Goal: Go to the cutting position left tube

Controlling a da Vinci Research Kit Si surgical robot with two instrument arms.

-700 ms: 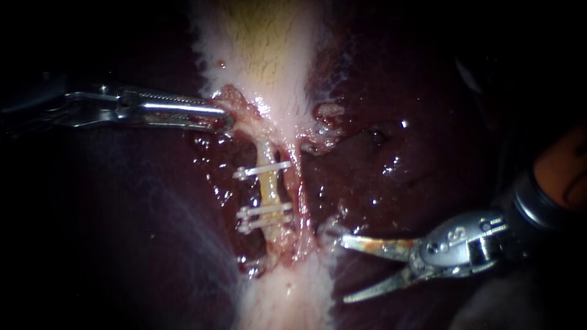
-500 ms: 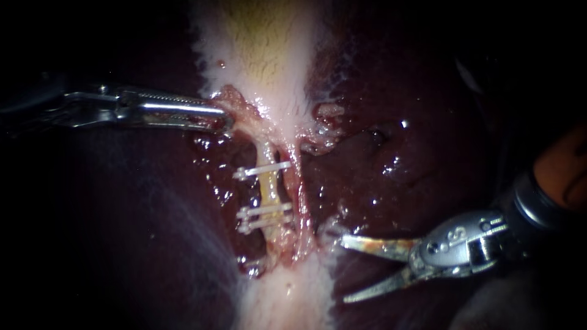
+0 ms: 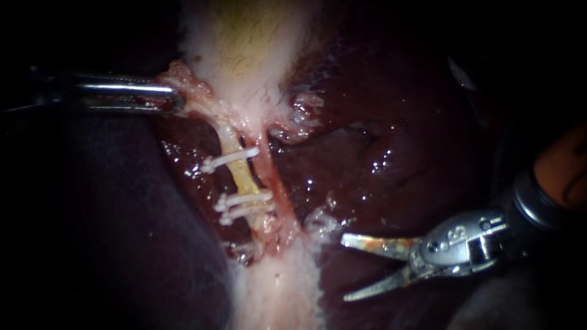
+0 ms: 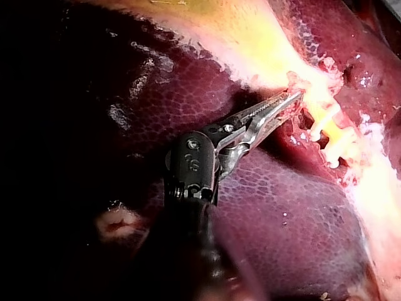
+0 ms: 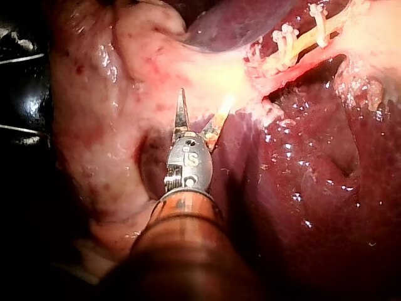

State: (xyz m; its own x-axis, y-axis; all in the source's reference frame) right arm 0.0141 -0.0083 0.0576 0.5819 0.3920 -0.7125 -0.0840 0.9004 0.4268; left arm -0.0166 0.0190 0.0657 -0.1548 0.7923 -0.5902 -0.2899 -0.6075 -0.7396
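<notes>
Gaping right instrument (image 3: 344, 269) blades sit well apart from the left tube (image 3: 240, 174).
Left instrument (image 3: 175, 101) pinches tissue (image 3: 183, 82); three white clips (image 3: 229, 160) cross the yellow tube.

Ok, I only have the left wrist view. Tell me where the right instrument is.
Observer: In the endoscope view the right instrument sits below and to the right of the clipped tube, not touching it.
Operator: Report its blades.
Observer: Open, with a clear gap between them and nothing held.
Operator: Count the clips.
Observer: Three: one upper clip and two lower clips close together, with bare tube between.
</notes>
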